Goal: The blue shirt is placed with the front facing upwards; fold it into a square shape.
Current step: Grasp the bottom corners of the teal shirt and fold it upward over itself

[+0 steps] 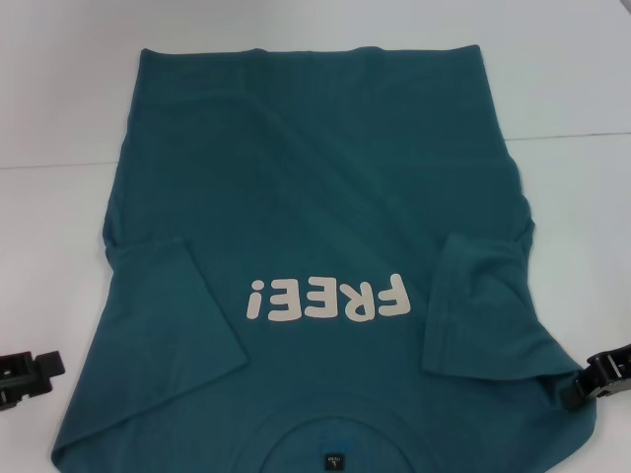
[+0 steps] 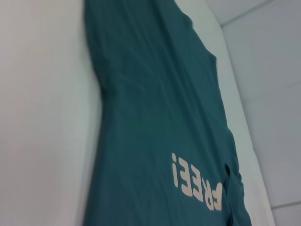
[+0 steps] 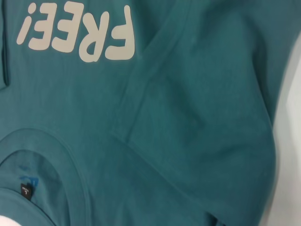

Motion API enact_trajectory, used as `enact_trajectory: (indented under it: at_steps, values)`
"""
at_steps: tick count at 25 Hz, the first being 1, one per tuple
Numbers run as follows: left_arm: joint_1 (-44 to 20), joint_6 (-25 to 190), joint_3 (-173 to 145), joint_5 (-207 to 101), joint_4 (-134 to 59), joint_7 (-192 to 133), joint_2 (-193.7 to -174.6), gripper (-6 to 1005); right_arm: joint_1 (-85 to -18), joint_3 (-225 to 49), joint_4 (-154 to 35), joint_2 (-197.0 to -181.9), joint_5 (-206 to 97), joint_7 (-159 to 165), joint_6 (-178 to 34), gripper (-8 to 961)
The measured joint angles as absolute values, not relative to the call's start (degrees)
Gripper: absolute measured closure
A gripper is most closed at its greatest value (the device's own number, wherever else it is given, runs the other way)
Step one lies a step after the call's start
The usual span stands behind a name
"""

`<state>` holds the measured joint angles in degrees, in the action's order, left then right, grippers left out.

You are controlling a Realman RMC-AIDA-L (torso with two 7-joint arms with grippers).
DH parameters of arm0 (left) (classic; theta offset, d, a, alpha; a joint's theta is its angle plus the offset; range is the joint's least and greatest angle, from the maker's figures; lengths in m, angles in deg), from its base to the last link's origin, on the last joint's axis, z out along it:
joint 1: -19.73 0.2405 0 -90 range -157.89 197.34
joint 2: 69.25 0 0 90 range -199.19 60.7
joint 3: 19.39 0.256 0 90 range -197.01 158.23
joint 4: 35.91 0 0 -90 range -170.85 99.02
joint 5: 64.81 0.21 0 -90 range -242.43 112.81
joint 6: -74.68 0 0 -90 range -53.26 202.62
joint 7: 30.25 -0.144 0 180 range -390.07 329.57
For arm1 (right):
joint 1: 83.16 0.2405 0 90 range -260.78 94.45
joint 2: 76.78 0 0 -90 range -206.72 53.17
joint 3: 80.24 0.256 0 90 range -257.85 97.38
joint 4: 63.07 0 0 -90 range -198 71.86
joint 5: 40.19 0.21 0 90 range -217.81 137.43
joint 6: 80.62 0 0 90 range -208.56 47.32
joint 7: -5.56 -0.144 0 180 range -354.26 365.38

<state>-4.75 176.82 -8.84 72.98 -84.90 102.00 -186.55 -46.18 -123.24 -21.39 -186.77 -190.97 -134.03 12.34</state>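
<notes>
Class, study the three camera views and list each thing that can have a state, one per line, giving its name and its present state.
blue shirt: lying flat, front up, "FREE!" lettering showing, both sleeves folded inward onto the body, not yet a square.
left end effector: at the shirt's edge near the left shoulder, apart from the fabric.
right end effector: at the shirt's right shoulder edge, against the fabric.
table: white, bearing the shirt.
</notes>
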Motion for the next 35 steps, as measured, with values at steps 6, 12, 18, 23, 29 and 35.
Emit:
enact_trajectory:
  at_steps: [6, 12, 18, 23, 29, 35]
  values:
    - [-4.26, 177.25, -8.82, 77.09, -85.12, 106.42, -186.17, 485, -45.83, -123.21, -21.39, -186.80, -190.85, -133.97, 12.34, 897]
    - [-4.45, 176.12, -7.72, 79.89, -84.78, 107.90, -186.33, 243, -45.30, -123.13, -21.39, -186.82, -190.83, -133.78, 12.62, 895]
    - [-4.43, 172.60, -7.11, 81.54, -83.46, 108.43, -186.56, 80, -44.93, -123.04, -21.41, -186.82, -190.79, -133.74, 12.74, 893]
    - [-4.67, 169.74, -5.74, 81.56, -81.75, 107.75, -186.59, 80, -44.82, -123.04, -21.41, -186.82, -190.02, -133.68, 12.97, 891]
    - [-4.86, 168.68, -4.65, 81.48, -81.70, 107.66, -186.65, 81, -44.84, -123.04, -21.41, -186.89, -189.07, -133.66, 12.98, 889]
    - [-5.17, 167.85, -4.04, 81.50, -81.70, 107.65, -186.67, 81, -45.22, -123.04, -21.41, -187.21, -187.41, -133.57, 12.75, 888]
